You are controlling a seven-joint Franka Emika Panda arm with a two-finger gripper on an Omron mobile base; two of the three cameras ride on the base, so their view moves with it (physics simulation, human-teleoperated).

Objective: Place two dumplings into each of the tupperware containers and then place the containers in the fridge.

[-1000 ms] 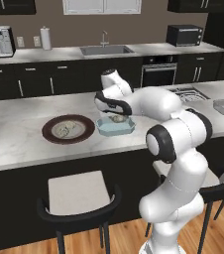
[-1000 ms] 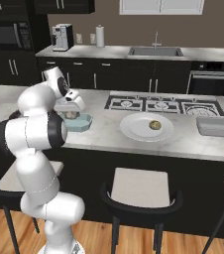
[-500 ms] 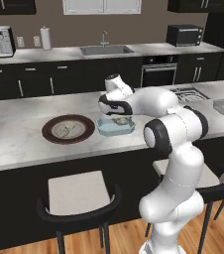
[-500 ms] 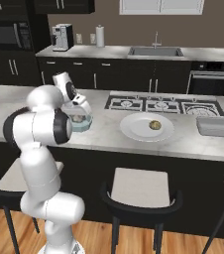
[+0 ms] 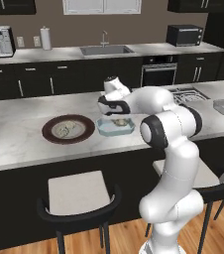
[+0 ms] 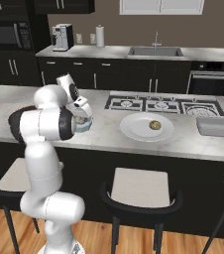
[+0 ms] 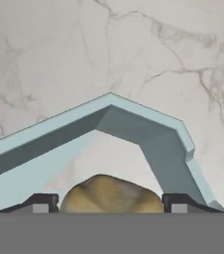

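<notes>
Fingers (image 7: 107, 203) of mine stand spread wide over the light blue tupperware container (image 5: 115, 126), one dark tip on either side of a tan dumpling (image 7: 111, 196) that lies inside the tub between them; I cannot tell whether the tips touch it. From the hand view, a cut corner of the blue wall points away from me, with veined marble worktop (image 7: 173, 54) beyond it. From the left base view, the tub sits on the near worktop just right of a dark-brown-rimmed plate (image 5: 68, 129), which carries a pale lump or two too blurred for me to count. My hand (image 5: 113, 102) hangs low over the tub. From the right base view, my hand (image 6: 82, 110) is at the left of the worktop, and a round white plate (image 6: 146, 126) lies well to the right with one small dumpling (image 6: 155, 124) on it. Farther right rests the clear greyish container (image 6: 216, 126), beside the stove burners (image 6: 156, 104). Against the far wall are a sink (image 5: 102, 49) and a coffee machine (image 5: 1, 40).
</notes>
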